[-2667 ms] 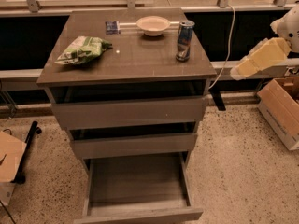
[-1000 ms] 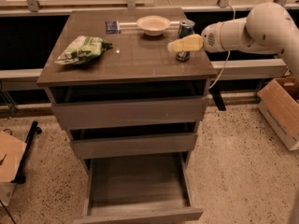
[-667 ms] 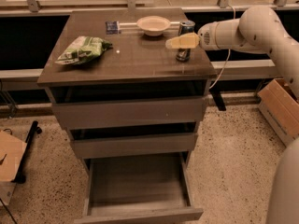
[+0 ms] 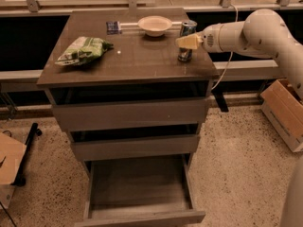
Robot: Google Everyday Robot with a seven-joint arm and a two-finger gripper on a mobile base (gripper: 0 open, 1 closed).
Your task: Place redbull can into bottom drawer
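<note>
We count one slim blue-and-silver redbull can (image 4: 185,56), one shallow white bowl (image 4: 155,25), one crumpled green snack bag (image 4: 83,50) and one small dark blue packet (image 4: 113,27), all on the grey-brown cabinet top (image 4: 137,63). There are three drawers. The top drawer (image 4: 130,115) and the middle drawer (image 4: 135,147) sit only slightly out, while the deep bottom drawer (image 4: 142,193) is pulled well out toward the near side, its floor in full view.

The can stands upright at the far right of the top, close to the right edge, with the bowl near it on the left. Bare surface lies between the bag and the can.

The pale yellow gripper (image 4: 183,42) on the white arm (image 4: 255,32) reaches in from the right and overlaps the can's middle. It appears to be in contact, but we cannot tell whether it has closed.

Compared with 2.7 s ago, the gripper has come from beyond the cabinet's right side to the can. The can, bowl, bag and drawers are unmoved.
</note>
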